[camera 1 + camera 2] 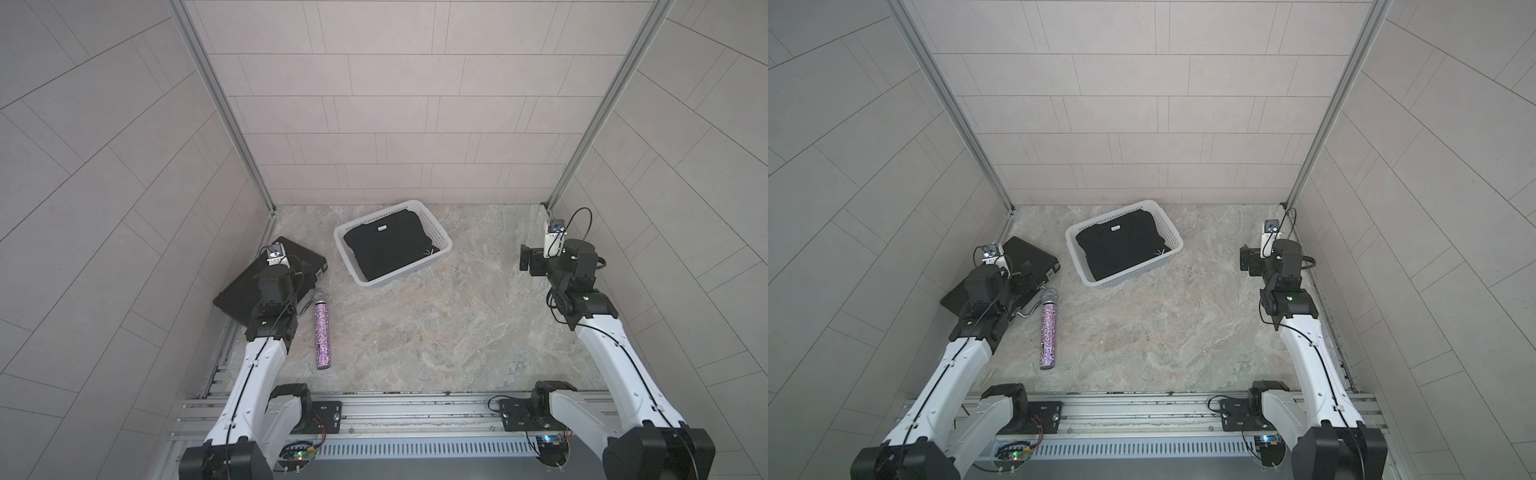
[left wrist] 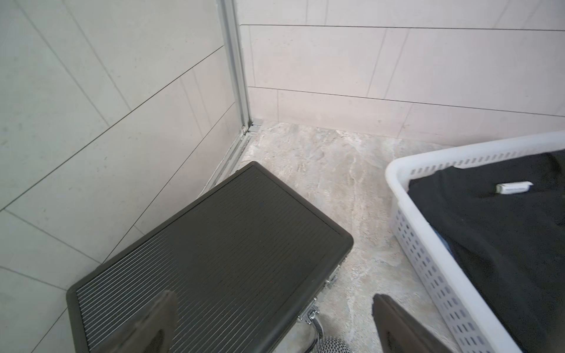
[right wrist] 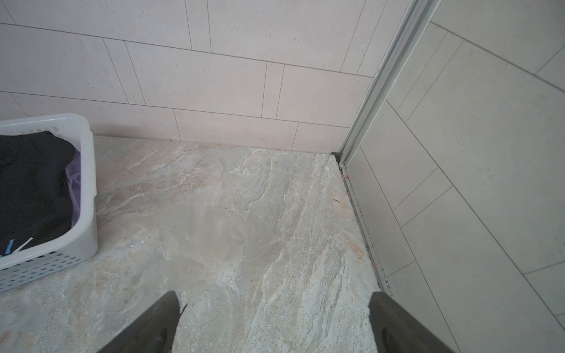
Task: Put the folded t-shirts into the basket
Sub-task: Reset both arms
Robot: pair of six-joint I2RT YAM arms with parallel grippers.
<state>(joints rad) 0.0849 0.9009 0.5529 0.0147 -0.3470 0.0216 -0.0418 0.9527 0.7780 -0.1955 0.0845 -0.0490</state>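
Laundry is sitting in the basket [image 1: 409, 269] toward the back of the tabletop [image 1: 436, 332]. The black t-shirt [image 1: 386, 249] is lying flat on top, its folded outline nearly filling the basket, which is probably what is keeping the stack level.

Both pincers are standing released, with nothing between the jaws. The left pincer [image 2: 272, 305] is hovering over the ribbed black case [image 2: 229, 244]. The right pincer [image 3: 274, 305] is hanging over bare tabletop near the side wall, well apart from the basket. They appear to be idling clear, since no shirt is lying loose outside. A glittery microphone [image 1: 321, 328] is lying just beside the case.

The black shirt is covering most of what lies under it. Only a lilac edge [image 3: 75, 180] is peeking out at one side and a blue sliver [image 2: 444, 241] at another. No teal is showing anywhere, so the layers beneath cannot be counted. Both wrist views are cutting the basket off.
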